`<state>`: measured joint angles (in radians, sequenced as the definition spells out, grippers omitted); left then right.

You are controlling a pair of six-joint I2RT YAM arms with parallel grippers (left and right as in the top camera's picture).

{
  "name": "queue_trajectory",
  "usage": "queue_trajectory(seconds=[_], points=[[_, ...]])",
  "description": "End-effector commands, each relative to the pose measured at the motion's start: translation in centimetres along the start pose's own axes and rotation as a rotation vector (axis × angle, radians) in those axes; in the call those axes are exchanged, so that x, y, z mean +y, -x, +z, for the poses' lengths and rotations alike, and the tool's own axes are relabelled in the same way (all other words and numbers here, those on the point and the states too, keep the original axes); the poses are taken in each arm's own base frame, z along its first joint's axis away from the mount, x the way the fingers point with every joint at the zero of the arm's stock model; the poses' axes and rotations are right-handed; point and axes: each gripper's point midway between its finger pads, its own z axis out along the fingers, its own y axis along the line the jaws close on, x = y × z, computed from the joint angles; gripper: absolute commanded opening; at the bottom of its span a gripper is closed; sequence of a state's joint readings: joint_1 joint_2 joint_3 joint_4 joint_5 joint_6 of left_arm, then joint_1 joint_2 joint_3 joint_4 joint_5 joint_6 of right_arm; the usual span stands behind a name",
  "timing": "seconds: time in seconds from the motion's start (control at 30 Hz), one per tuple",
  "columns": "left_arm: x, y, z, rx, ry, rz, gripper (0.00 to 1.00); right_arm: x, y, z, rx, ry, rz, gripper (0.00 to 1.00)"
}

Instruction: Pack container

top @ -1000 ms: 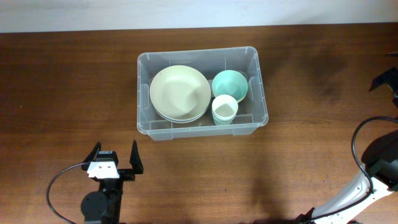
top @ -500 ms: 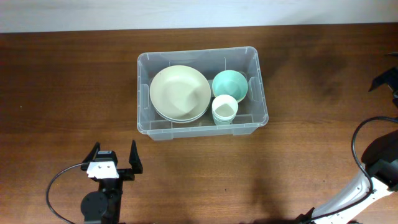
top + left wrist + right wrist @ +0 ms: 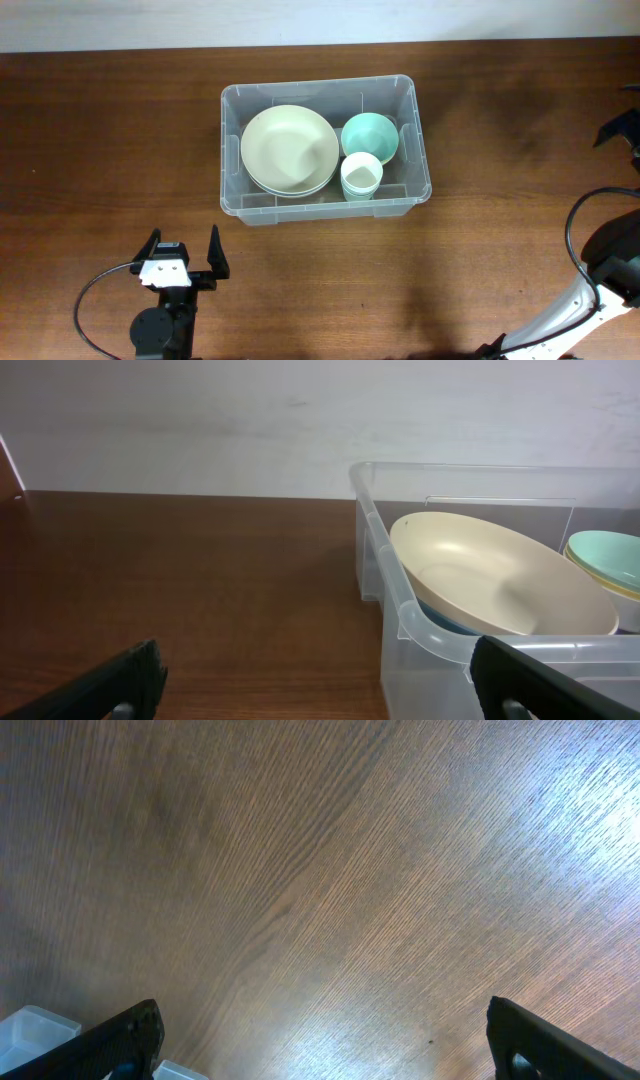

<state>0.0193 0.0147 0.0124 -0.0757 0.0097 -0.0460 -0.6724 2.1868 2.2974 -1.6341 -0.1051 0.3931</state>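
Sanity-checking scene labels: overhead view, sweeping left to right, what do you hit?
left gripper → container left wall → cream bowl → teal bowl → right arm. White cup left out: it shares the teal bowl's span.

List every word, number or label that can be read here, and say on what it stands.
No text can be read.
The container, cream bowl, green bowl and cup: no print visible.
White part on the left gripper: too small to tell.
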Motion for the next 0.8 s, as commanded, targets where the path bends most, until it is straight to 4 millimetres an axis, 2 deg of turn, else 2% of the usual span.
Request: queue_trajectory(seconds=[0.0, 0.63, 0.77], points=[[0.4, -0.1, 0.0, 0.000, 0.019, 0.011, 0.99, 0.1, -0.2, -0.7, -0.017, 0.002, 0.002, 0.99], [0.4, -0.1, 0.0, 0.000, 0.019, 0.011, 0.99, 0.7, -0.5, -0.6, -0.019, -0.012, -0.020, 0.99], [0.4, -0.1, 0.0, 0.000, 0.019, 0.011, 0.99, 1.5, -1.1, -1.7, -0.048, -0.009, -0.047, 0.99]])
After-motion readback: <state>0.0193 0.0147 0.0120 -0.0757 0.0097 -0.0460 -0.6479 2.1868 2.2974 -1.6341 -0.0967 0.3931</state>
